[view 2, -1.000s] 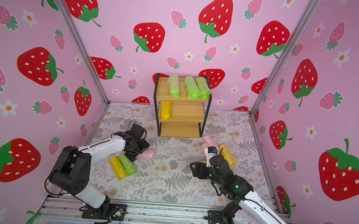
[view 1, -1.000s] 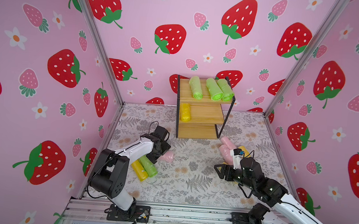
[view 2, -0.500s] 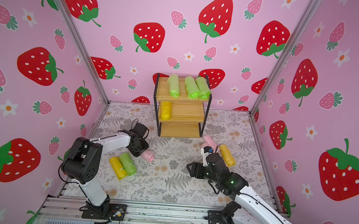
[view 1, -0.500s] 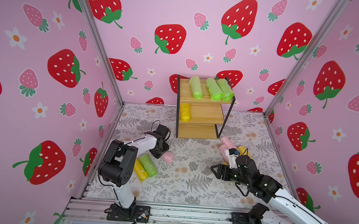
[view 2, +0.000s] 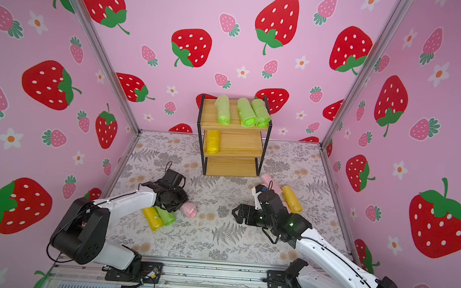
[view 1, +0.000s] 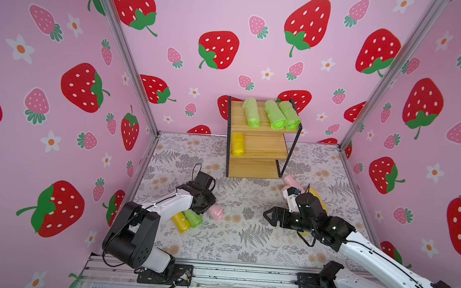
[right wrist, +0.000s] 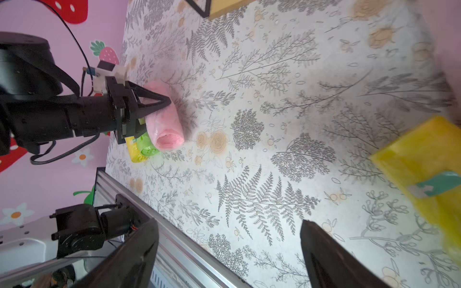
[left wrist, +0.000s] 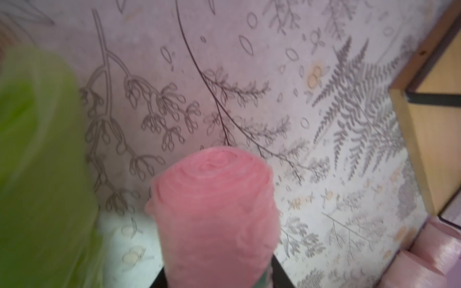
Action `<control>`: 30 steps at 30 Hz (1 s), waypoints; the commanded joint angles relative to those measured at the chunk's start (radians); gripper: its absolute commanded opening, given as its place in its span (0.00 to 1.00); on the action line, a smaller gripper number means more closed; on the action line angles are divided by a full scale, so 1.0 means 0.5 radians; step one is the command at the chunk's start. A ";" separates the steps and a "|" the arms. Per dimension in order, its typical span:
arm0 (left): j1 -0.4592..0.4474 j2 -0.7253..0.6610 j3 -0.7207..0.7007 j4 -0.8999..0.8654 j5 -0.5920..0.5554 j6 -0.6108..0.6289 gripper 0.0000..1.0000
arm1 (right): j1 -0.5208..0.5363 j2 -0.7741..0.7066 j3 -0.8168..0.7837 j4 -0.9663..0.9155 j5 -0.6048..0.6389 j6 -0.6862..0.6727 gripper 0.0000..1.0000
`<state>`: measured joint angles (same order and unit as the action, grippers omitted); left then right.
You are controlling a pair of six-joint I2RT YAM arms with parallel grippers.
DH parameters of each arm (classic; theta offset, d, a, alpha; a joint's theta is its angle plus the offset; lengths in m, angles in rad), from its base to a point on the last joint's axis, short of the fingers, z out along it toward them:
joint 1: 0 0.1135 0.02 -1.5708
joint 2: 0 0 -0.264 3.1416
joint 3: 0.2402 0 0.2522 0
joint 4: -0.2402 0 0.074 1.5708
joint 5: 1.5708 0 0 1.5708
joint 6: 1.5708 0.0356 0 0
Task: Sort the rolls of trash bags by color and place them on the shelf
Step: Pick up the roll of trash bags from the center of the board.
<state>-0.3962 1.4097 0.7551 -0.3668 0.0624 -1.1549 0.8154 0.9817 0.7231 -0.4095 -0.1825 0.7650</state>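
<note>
The left gripper (right wrist: 162,109) is clamping a pale pink roll (view 1: 216,211) left of centre in a top view, just beside a green roll (view 1: 194,217); the soft plastic could slip on lifting or drag that neighbour. The right gripper (view 1: 270,216) is gaping wide, empty. The shelf (view 1: 263,147) is standing at upper centre. The right arm is covering part of a yellow roll (view 1: 318,198).

The walls (view 1: 234,10) are pink with red strawberries. The floor (view 1: 244,244) has grey ferns. There are green rolls (view 1: 273,115), yellow rolls (view 1: 237,144) and pink rolls (view 1: 216,211).
</note>
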 commanded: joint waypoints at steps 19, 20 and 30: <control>-0.269 -1.226 -0.356 -0.150 0.037 -0.594 0.00 | 0.768 0.915 0.715 0.405 0.161 -0.268 0.99; -0.271 -1.248 -0.360 -0.156 0.038 -0.605 0.00 | 0.771 0.933 0.714 0.448 0.131 -0.261 0.99; -0.335 -1.274 -0.384 -0.068 0.051 -0.713 0.00 | 0.778 1.027 0.691 0.596 0.084 -0.215 0.99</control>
<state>-0.5503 0.7761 0.5606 -0.4442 0.0811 -1.4895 1.1999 1.4944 1.0630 -0.1680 -0.1242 0.6525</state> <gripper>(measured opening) 0.397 0.992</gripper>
